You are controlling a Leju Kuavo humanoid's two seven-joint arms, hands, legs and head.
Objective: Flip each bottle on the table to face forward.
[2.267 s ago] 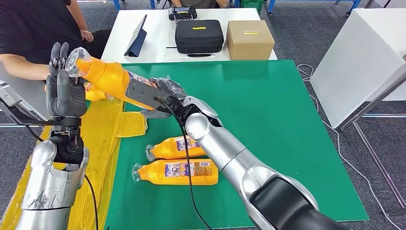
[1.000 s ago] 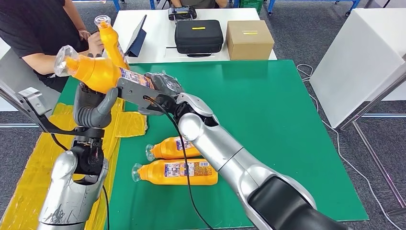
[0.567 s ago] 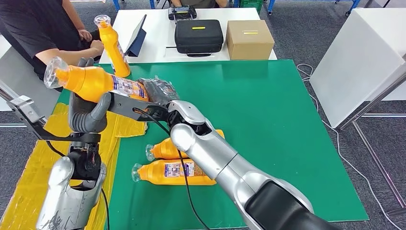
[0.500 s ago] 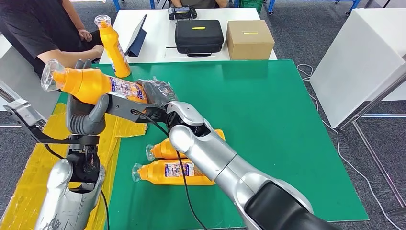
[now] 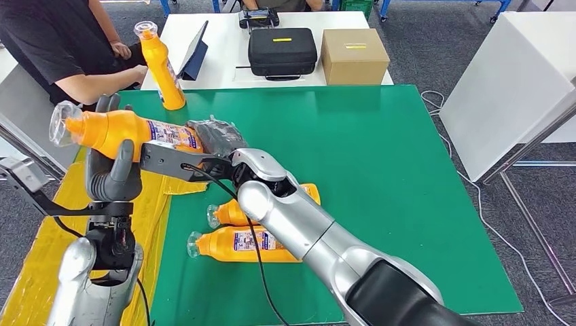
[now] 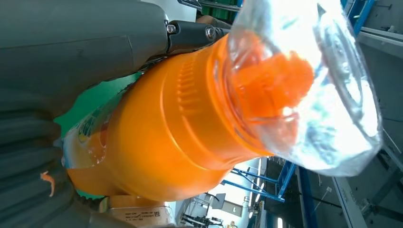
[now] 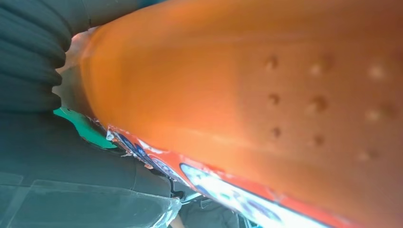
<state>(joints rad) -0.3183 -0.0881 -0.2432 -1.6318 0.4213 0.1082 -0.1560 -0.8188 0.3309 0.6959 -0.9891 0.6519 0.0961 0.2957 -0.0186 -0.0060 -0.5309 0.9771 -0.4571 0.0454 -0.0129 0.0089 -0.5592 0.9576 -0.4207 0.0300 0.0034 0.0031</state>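
Note:
An orange bottle point(image 5: 129, 132) with a clear cap point(image 5: 63, 122) hangs nearly level above the left edge of the green mat point(image 5: 407, 170). My left hand point(image 5: 111, 168) grips its neck end, thumb in front and fingers behind. My right hand point(image 5: 216, 137) holds its base end. The left wrist view shows the orange shoulder point(image 6: 180, 123) and clear cap point(image 6: 309, 85) close up. The right wrist view shows the bottle's body point(image 7: 266, 95) against my palm. Two more orange bottles point(image 5: 263, 204) point(image 5: 241, 243) lie on the mat, caps to the left. Another bottle point(image 5: 162, 68) stands upright at the mat's far left corner.
A person point(image 5: 47, 41) sits at the far left, one hand close to the upright bottle. A yellow sheet point(image 5: 41, 251) lies left of the mat. On the white table behind are a black case point(image 5: 282, 51), a cardboard box point(image 5: 354, 56) and a tablet point(image 5: 195, 51).
The held bottle has moved left and tipped nearly level. My left hand, open beside it before, now wraps its neck. The person stood another bottle upright at the mat's far corner.

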